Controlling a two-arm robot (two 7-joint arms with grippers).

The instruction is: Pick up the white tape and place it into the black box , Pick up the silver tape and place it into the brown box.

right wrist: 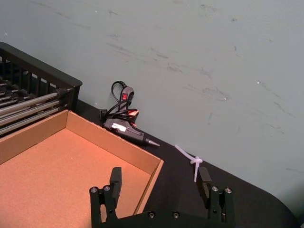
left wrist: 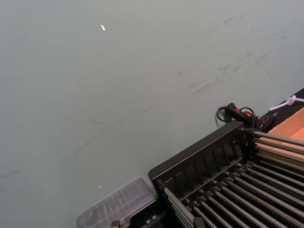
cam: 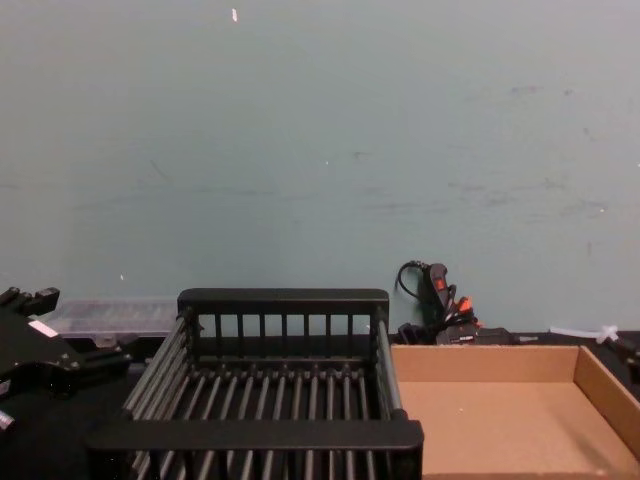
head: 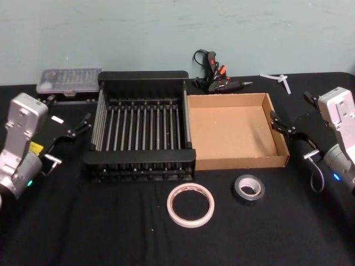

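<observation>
The white tape point(head: 191, 205) lies flat on the black table, in front of the black box point(head: 143, 75), a slatted crate. To its right lies the smaller silver tape point(head: 249, 188), just in front of the brown box point(head: 238, 162), a shallow cardboard tray. The two boxes stand side by side and nothing is in either. My left gripper point(head: 81, 125) hovers open at the crate's left side. At the tray's right wall, my right gripper point(head: 283, 123) point(right wrist: 160, 179) is open with nothing between its fingers. Both grippers are well away from the tapes.
A black glue gun point(head: 213, 75) with a coiled cord lies behind the boxes. A clear plastic case point(head: 67, 81) sits at the back left, and a white plastic piece point(head: 277, 78) at the back right. A teal wall closes off the back.
</observation>
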